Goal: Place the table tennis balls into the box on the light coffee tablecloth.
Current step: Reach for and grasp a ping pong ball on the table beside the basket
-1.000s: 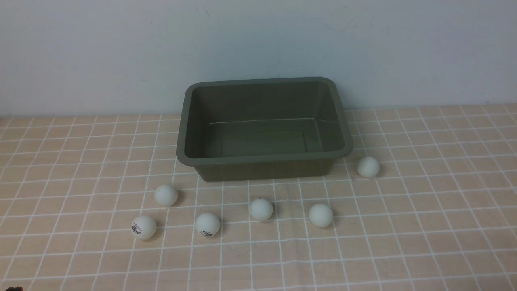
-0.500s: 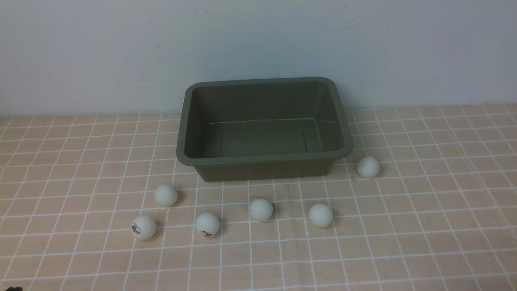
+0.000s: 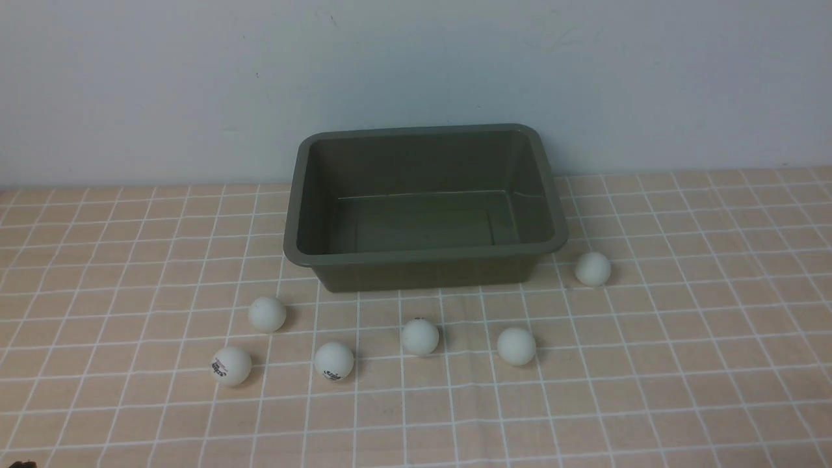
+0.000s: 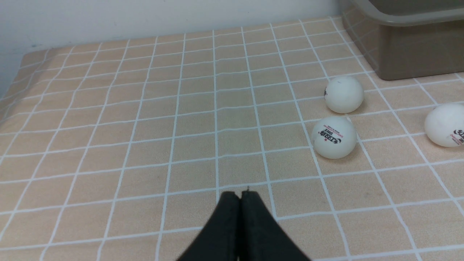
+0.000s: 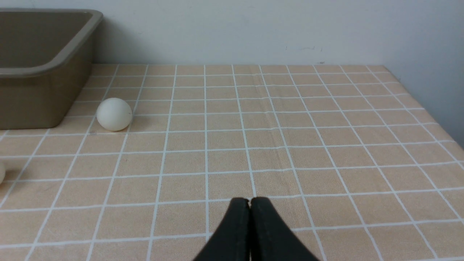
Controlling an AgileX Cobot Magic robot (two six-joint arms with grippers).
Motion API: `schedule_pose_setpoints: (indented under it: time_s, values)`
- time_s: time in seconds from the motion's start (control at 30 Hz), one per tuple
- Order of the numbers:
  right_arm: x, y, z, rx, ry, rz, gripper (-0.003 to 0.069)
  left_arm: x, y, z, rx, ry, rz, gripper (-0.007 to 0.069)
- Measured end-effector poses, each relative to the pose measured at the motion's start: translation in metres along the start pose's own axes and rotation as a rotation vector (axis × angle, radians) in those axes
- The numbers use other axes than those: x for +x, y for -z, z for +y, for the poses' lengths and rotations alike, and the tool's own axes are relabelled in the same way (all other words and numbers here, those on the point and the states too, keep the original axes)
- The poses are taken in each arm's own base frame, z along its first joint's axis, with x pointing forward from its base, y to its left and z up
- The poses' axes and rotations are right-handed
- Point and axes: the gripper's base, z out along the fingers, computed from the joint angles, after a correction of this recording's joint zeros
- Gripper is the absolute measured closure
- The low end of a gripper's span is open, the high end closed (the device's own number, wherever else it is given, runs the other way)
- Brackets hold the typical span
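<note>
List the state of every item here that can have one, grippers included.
box: upright, no lid, nothing inside.
table tennis balls: all six on the cloth, outside the box, none held.
light coffee tablecloth: spread flat, slightly creased.
left gripper: shut, holding nothing, above bare cloth.
right gripper: shut, holding nothing, above bare cloth.

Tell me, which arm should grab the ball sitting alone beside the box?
Probably the right. That ball lies on the robot's right side of the box, and the right gripper, shut and empty, faces it. The left gripper faces other balls on the left side.
</note>
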Motion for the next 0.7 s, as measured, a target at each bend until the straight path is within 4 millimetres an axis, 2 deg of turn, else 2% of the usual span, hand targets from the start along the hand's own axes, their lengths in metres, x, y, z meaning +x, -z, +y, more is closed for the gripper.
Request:
schedule_pose_setpoints:
  time_s: [0.27, 0.47, 0.7]
  values:
    - [0.0, 0.0, 0.0, 0.0, -0.002, 0.0, 0.0673, 0.0, 0.0, 0.0, -0.002, -0.005, 0.0, 0.0693]
    - [0.0, 0.0, 0.0, 0.0, -0.001, 0.0, 0.0673, -0.003, 0.0, 0.003, -0.036, -0.117, -0.03, 0.0693]
    - [0.0, 0.0, 0.0, 0.0, -0.001, 0.0, 0.0673, -0.023, 0.003, 0.0, 0.014, 0.11, -0.253, 0.0693]
